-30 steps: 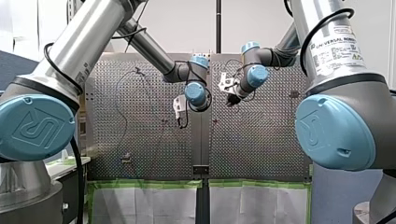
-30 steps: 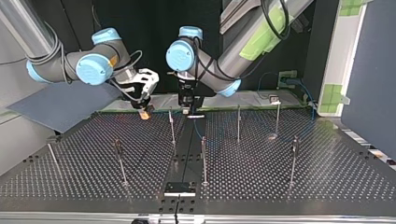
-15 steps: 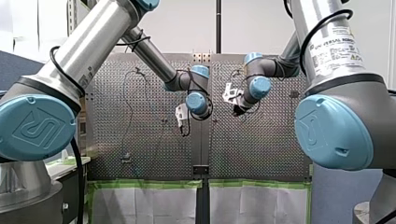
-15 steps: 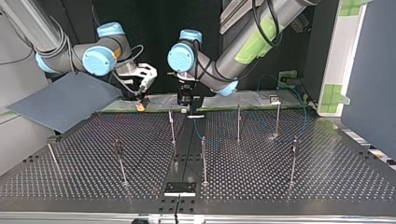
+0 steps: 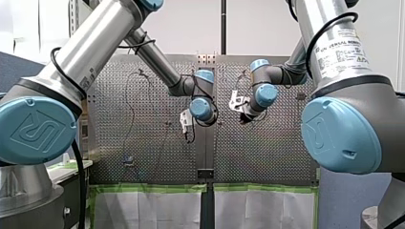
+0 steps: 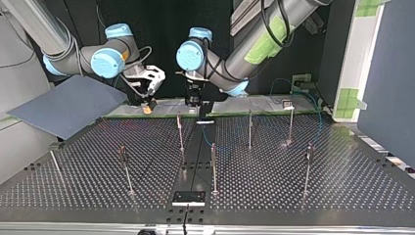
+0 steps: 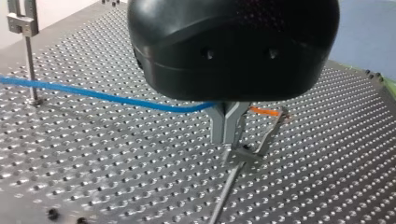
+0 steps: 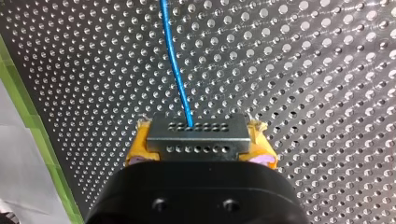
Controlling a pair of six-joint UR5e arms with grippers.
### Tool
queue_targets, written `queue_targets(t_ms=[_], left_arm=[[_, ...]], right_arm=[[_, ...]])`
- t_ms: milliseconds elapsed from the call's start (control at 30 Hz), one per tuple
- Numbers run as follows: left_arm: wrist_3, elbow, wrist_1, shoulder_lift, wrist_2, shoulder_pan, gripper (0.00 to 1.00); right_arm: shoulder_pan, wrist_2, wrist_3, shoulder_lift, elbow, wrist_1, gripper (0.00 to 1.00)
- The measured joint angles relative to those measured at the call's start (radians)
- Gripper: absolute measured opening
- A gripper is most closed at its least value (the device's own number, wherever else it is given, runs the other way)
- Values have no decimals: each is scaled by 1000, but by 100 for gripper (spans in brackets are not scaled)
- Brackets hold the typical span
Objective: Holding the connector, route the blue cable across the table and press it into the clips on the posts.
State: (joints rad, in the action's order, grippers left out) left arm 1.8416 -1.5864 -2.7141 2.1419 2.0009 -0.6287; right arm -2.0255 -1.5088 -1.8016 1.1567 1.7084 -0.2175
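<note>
A dark grey connector (image 8: 198,133) sits clamped between the yellow pads (image 8: 140,148) of my right gripper (image 8: 200,145), which is shut on it. The blue cable (image 8: 175,65) runs from it over the perforated table. In the top view my right gripper (image 6: 148,105) hangs at the far edge, left of centre. My left gripper (image 6: 193,101) is beside it. Its metal fingers (image 7: 227,128) are shut, and the blue cable (image 7: 93,94) runs into them at their base. Just under them stands a post with a clip (image 7: 243,156).
Several thin posts stand on the table, among them one (image 6: 180,132) near the grippers, one (image 6: 250,128) to its right and one (image 6: 213,166) nearer the camera. A blue-grey sheet (image 6: 63,105) lies at the top view's left. Green tape (image 5: 153,188) edges the table.
Both grippers have moved lower in the front view, toward the arms' side of the table; my right one also shifted right. Both grips are unchanged.
</note>
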Motion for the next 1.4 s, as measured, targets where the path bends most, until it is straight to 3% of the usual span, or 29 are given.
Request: queue_targets(t_ms=[233, 633, 933, 1400], left_arm=[[5, 0, 36, 44, -14, 6, 0], [11, 4, 53, 52, -53, 35, 0], [14, 49, 47, 101, -101, 45, 0], [16, 134, 33, 135, -150, 108, 0]], right_arm=[[17, 10, 1, -6, 0, -1, 0], [58, 69, 1, -34, -4, -16, 0], [76, 102, 5, -65, -40, -20, 0], [98, 107, 5, -107, -84, -22, 0]])
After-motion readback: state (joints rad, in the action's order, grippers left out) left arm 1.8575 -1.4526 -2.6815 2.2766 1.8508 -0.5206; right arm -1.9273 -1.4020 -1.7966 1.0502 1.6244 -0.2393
